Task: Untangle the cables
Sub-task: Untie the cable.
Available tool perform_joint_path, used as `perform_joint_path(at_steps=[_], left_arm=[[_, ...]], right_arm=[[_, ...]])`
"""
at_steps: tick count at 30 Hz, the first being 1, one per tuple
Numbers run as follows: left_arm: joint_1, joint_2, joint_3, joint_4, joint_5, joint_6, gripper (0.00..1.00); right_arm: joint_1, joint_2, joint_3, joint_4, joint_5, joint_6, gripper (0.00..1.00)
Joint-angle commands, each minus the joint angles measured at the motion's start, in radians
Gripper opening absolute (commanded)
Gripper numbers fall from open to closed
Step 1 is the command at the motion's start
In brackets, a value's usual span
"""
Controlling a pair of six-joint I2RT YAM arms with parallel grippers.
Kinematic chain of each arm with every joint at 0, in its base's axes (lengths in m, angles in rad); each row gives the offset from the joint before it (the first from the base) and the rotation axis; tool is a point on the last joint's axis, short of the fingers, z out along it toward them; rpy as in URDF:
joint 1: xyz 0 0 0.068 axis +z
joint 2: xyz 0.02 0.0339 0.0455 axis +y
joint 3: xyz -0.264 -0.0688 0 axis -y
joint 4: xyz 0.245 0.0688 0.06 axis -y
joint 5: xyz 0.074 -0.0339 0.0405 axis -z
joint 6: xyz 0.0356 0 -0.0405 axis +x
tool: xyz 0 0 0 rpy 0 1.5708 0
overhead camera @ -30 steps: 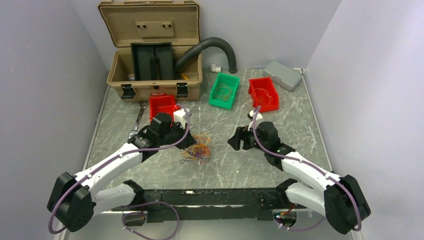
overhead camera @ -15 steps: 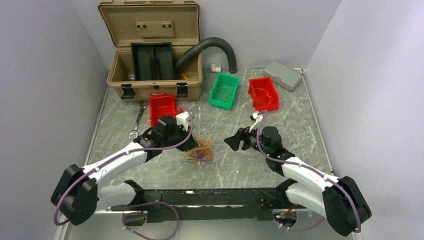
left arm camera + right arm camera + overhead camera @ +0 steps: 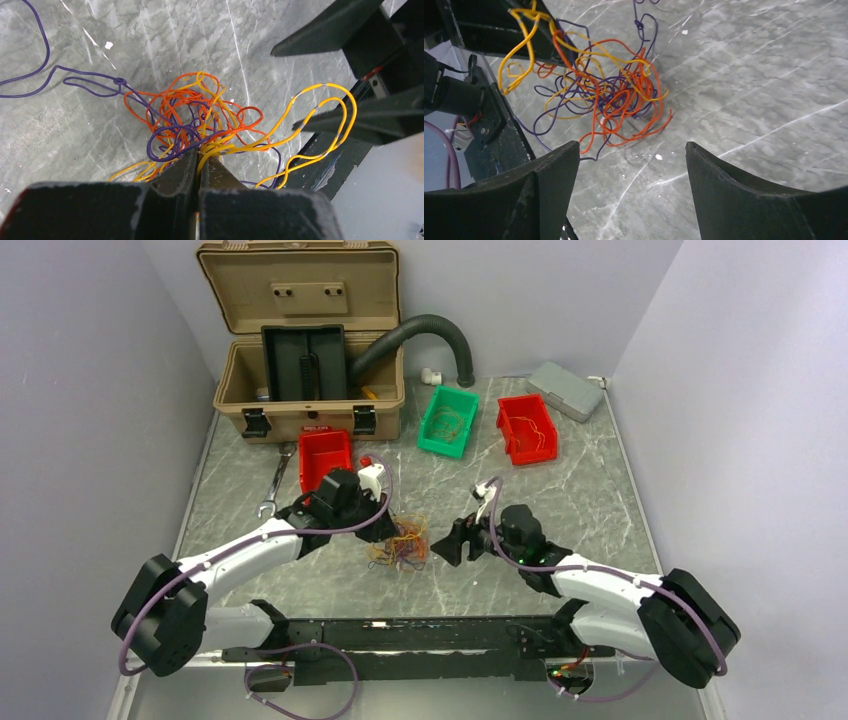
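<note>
The left gripper (image 3: 197, 159) has its jaws pressed together, clamped on yellow and purple strands of the cables (image 3: 192, 117). The cables, a tangle of orange, yellow and purple wire, lie on the marble table (image 3: 580, 490) between the two arms. The right gripper (image 3: 630, 150) has its jaws wide apart, holding nothing, just beside the tangle and clear of it.

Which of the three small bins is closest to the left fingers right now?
The red bin beside the tan toolbox, just behind the left fingers. The green bin and the other red bin stand farther back, to the right.
</note>
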Motion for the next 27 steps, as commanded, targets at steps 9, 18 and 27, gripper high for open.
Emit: perform_joint_path(at_steps=[9, 18, 27], left_arm=[[-0.004, 0.020, 0.077, -0.014, -0.085, 0.026, 0.03], [-0.004, 0.008, 0.047, 0.012, -0.081, 0.008, 0.03], [-0.003, 0.022, 0.042, 0.017, -0.084, 0.001, 0.03]], right_arm=[[0.310, 0.181, -0.017, 0.294, 0.289, 0.104, 0.76], [0.386, 0.425, 0.164, 0.244, 0.363, 0.107, 0.76], [0.386, 0.379, 0.151, 0.139, 0.631, 0.163, 0.52]])
